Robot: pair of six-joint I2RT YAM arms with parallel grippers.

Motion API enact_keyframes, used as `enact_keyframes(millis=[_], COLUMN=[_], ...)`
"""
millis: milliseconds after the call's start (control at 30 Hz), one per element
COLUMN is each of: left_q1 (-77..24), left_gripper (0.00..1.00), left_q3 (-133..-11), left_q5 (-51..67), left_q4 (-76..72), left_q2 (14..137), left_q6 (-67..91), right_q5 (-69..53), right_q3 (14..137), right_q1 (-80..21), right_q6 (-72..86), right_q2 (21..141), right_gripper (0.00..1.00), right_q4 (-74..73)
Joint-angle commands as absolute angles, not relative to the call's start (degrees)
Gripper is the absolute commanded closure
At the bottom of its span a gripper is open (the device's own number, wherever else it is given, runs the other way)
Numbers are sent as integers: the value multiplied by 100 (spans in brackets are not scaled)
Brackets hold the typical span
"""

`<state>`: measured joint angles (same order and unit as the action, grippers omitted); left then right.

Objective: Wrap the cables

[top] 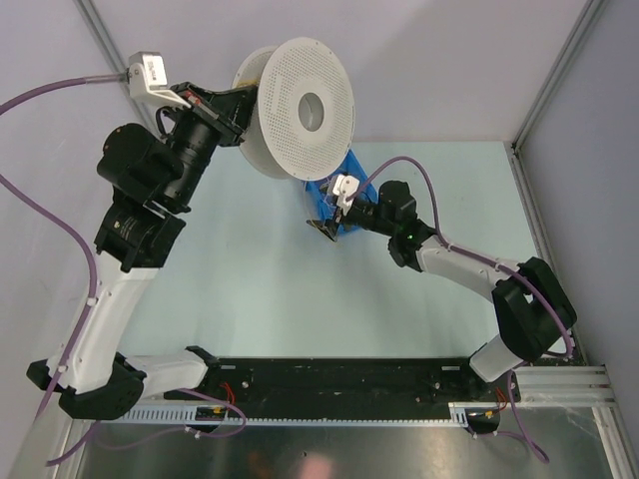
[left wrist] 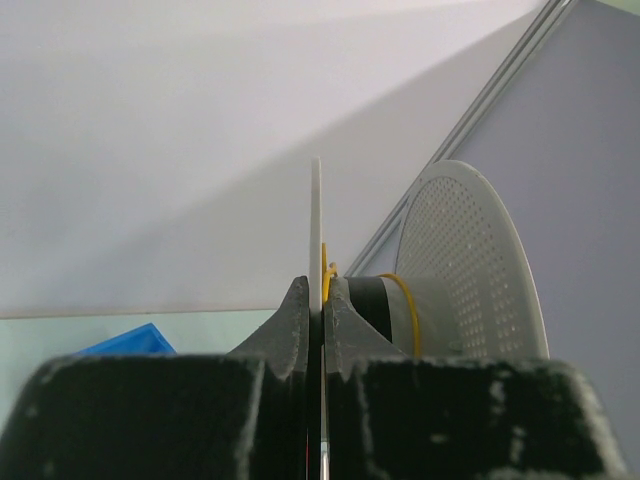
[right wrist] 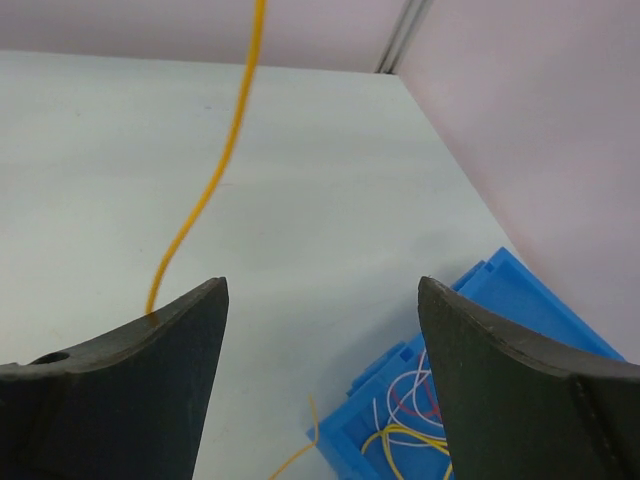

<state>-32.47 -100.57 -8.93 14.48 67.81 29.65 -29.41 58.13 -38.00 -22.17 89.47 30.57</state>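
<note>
Currently:

- Left gripper [left wrist: 320, 300] – fingers pinched together on the thin edge of one flange [left wrist: 316, 220] of the white spool [top: 300, 110], with no gap visible beyond the flange's thickness. The spool is held up off the table [top: 250, 269] at the far left-centre, and its perforated outer disc faces the top camera.
- Yellow cable [left wrist: 405, 300] – at least one turn sits around the spool's hub [left wrist: 435, 310], just beside the gripped flange.
- Right gripper [right wrist: 320, 290] – fingers spread wide with nothing between them. It hangs over the near edge of the blue bin [right wrist: 520, 300], close under the spool in the top view.
- The same yellow cable [right wrist: 205, 190] runs up out of frame in the right wrist view. Lower down it disappears behind one finger's outer edge, so I cannot tell whether it touches; it is not clamped.
- Loose cables [right wrist: 410, 400] – a white, pink and yellow tangle lies inside the blue bin, with the free end of the spool's yellow cable beside it.
</note>
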Motion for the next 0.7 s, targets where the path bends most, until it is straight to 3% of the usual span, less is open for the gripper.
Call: enact_keyframes(millis=[0, 267, 467, 667], left_q1=[-3210, -3216, -3214, -3211], left_gripper=[100, 100, 100, 100], left_q3=[-10095, -10020, -9903, -9869], left_q5=[-992, -1017, -1018, -1012], left_q4=[910, 910, 909, 910], left_q2=[6615, 6562, 6517, 6507], left_q6=[3184, 3117, 3111, 3158], right_q5=[-3033, -2801, -3080, -3193], right_q3=[5836, 5840, 5840, 5844], right_q1=[-3617, -3131, -3301, -3677], right_q6=[-2438, -2617, -2252, -1876], right_q2=[8663, 8272, 7948, 8374], right_gripper=[18, 16, 10, 10], right_q4=[2849, 2258, 1860, 2407])
